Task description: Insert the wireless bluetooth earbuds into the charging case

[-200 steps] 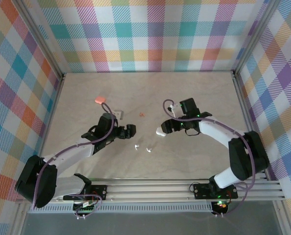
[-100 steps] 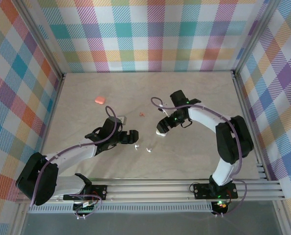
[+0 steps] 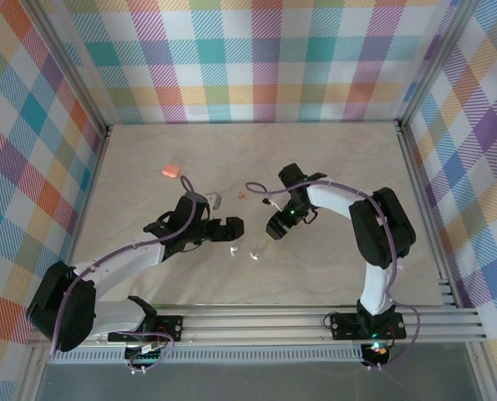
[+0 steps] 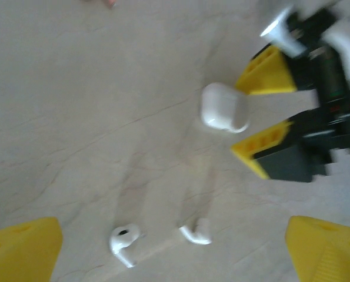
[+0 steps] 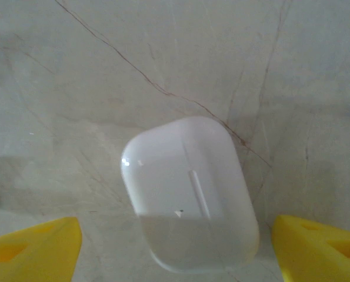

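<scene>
Left wrist view: the left claw [image 4: 173,251] spreads wide over two white earbuds [image 4: 125,239] on the surface [image 4: 75,117]; the right claw [image 5: 176,244] stands apart astride the white charging case [image 5: 189,194].

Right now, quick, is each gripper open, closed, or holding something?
Left gripper: open, empty, over two white earbuds.
Right gripper: open, case between its fingers, not gripped.

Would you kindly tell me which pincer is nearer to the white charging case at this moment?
Right. The right pincer straddles the white charging case, one finger on each side, open and not touching it. The left pincer is off to the side, by two white earbuds.
</scene>
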### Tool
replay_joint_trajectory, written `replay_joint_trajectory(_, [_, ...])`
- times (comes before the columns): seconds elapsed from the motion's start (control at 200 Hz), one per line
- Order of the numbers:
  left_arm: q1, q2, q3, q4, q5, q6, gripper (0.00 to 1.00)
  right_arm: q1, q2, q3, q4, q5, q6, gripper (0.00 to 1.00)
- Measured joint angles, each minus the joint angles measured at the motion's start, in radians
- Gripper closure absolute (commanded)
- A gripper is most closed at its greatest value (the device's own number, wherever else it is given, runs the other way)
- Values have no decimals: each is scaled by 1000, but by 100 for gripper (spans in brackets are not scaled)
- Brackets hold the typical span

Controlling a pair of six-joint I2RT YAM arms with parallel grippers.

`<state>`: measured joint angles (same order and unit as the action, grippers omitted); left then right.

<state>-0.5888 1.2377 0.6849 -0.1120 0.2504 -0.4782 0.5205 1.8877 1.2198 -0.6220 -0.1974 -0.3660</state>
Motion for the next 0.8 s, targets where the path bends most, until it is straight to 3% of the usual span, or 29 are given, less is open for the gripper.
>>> replay_joint_trajectory(0.165, [17,5,27,9,57,-54,1,1,13,13,-1,26,-27,20])
replay_joint_trajectory(0.46, [77,69,58,-22,75,-163,1,18,35,34,-5,100,-64,46])
replay_joint_trajectory(0.565, [94,73,61,-26,79,-174,2,34,20,11,23,139,-69,46])
replay_joint_trajectory(0.68, [110,82,66,-29,82,-183,2,53,8,-13,51,174,-72,39])
replay_joint_trajectory(0.8, [119,93,66,-38,84,-184,4,68,6,-17,56,199,-80,41])
